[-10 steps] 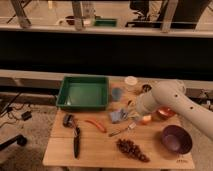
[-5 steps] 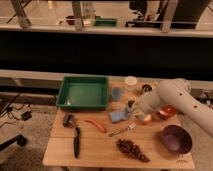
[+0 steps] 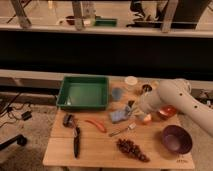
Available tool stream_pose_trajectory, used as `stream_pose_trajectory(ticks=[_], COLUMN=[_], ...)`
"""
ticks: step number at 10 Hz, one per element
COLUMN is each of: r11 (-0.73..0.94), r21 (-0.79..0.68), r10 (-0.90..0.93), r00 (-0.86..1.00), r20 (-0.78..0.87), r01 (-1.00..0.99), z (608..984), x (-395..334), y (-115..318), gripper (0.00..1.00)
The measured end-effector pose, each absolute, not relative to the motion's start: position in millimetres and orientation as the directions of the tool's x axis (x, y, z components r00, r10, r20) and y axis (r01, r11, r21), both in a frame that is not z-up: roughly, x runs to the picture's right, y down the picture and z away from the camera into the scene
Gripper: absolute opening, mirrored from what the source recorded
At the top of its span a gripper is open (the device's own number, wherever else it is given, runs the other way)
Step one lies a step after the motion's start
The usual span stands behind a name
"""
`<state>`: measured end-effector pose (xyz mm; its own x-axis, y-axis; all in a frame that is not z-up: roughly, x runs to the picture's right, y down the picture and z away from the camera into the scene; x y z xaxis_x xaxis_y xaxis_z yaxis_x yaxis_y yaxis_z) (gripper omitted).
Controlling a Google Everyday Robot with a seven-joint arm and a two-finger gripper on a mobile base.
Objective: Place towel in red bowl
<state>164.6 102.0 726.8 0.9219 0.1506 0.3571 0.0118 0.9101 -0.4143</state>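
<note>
While my arm reaches in from the right over the desk [image 3: 100, 150], my jaws [image 3: 129, 111] hang nearly closed, pinching the towel [image 3: 120, 116] at its upper edge. Towel droops near desk centre, just above the fork [image 3: 123, 131]. Red bowl [image 3: 167, 112] sits right of it, partly behind my arm; purple bowl [image 3: 176, 138] nearer the front.

On the wooden tabletop [image 3: 100, 150] sit a green tray [image 3: 84, 92], a purple bowl [image 3: 176, 138], grapes [image 3: 132, 149], a fork [image 3: 123, 130], and a black-handled brush [image 3: 75, 137].
</note>
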Motion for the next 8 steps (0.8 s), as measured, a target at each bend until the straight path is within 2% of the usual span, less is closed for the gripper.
stream_pose_trajectory(ticks=[8], r11=[0.911], r21=[-0.362], r10=[0.290], r00=[0.931], r20=[0.222], r01=[-0.197], z=[756], x=[270], y=[72], gripper=[0.13])
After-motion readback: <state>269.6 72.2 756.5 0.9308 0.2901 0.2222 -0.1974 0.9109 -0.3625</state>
